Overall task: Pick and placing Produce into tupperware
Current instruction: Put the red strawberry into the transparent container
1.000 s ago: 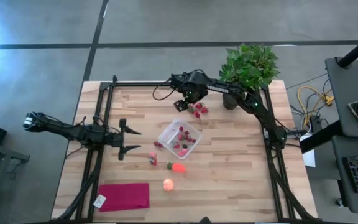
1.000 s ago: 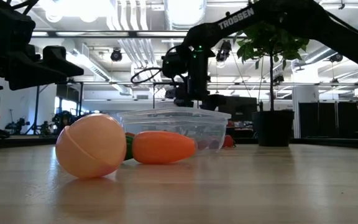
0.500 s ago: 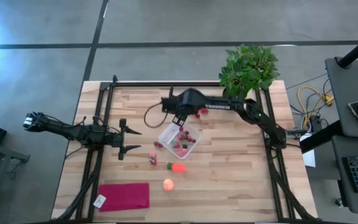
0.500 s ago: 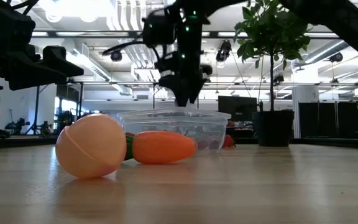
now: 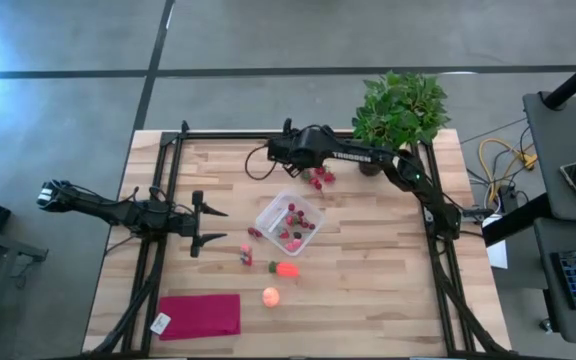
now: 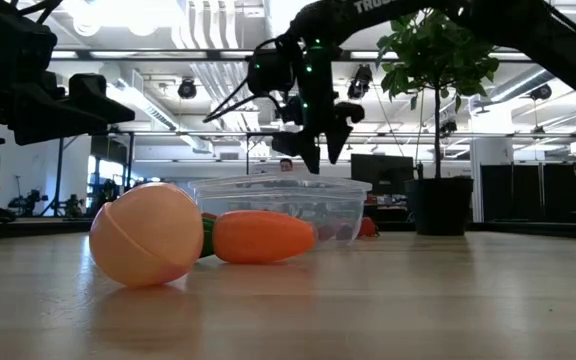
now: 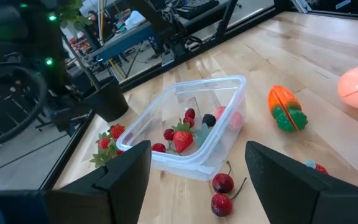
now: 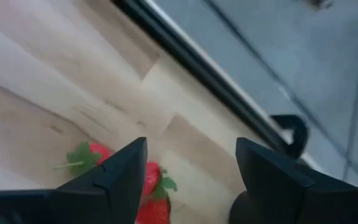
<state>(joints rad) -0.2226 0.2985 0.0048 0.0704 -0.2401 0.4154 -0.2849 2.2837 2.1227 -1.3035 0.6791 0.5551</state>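
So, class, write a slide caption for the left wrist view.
Open left gripper faces the clear tupperware of strawberries, carrot piece beside it.

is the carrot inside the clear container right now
No, the carrot-shaped piece lies on the wooden table just outside the clear container, between it and the round orange fruit.

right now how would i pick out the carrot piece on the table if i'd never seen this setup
Start at the clear tupperware near the middle of the wooden table. Just off its near corner, toward the magenta cloth, lies the carrot piece. It is elongated, orange-red with a green end, unlike the round pale fruit beside it.
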